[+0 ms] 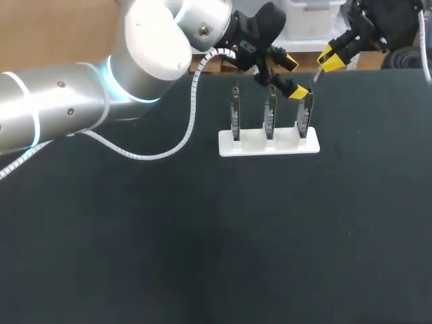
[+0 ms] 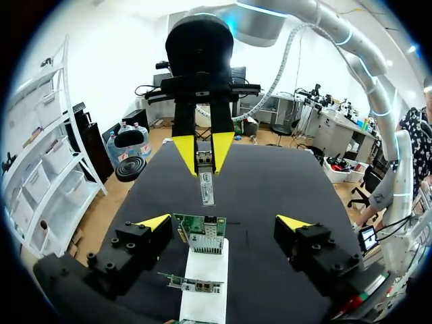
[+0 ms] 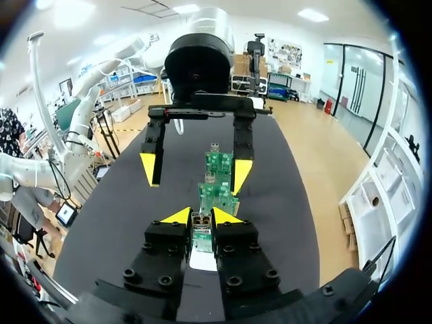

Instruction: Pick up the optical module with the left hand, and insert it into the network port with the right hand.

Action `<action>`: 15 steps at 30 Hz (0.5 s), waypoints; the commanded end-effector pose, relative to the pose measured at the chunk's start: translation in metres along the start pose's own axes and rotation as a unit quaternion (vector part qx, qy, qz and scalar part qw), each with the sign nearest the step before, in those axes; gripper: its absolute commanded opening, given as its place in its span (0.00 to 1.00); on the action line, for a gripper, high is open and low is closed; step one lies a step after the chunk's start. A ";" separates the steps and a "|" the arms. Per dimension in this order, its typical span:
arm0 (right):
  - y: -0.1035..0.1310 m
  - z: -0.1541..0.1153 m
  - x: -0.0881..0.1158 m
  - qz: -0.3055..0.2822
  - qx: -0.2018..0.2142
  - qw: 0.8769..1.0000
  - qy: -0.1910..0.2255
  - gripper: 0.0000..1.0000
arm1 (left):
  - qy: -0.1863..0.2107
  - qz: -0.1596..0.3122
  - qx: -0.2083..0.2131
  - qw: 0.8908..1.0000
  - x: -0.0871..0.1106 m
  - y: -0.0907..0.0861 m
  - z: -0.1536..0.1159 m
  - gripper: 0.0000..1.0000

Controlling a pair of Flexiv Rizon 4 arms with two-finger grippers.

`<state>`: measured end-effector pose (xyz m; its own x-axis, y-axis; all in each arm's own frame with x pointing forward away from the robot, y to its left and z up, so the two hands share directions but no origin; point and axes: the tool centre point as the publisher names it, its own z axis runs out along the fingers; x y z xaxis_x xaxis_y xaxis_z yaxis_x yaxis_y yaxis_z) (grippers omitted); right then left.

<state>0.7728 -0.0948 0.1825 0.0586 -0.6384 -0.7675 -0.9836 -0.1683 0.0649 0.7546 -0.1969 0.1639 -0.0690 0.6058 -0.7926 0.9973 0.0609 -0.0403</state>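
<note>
The silver optical module hangs from my right gripper, which is shut on its upper end above the table's far edge; the head view shows this module under the right gripper. In the right wrist view the module sits between the right gripper's closed fingers. My left gripper stands open, its fingers on either side of the rightmost green network card on the white stand. That card's port lies between the left gripper's spread fingers, untouched.
Two more network cards stand upright in the same white stand. The left arm's white spiral cable droops over the black table left of the stand.
</note>
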 end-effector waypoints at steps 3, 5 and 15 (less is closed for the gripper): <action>0.000 0.002 -0.007 0.004 0.003 1.000 0.017 0.00 | 0.002 0.000 0.002 1.000 -0.001 0.003 0.001 1.00; 0.002 0.003 -0.009 0.003 0.002 1.000 0.023 0.00 | 0.002 0.000 0.002 1.000 -0.001 0.003 0.001 1.00; 0.004 0.008 -0.011 0.005 0.001 0.999 0.045 0.00 | 0.002 0.000 0.002 1.000 -0.001 0.003 0.001 1.00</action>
<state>0.7705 -0.0865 0.1853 0.0643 -0.6986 -0.7127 -0.9829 -0.1678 0.0757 0.7548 -0.1969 0.1637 -0.0681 0.6055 -0.7929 0.9974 0.0601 -0.0397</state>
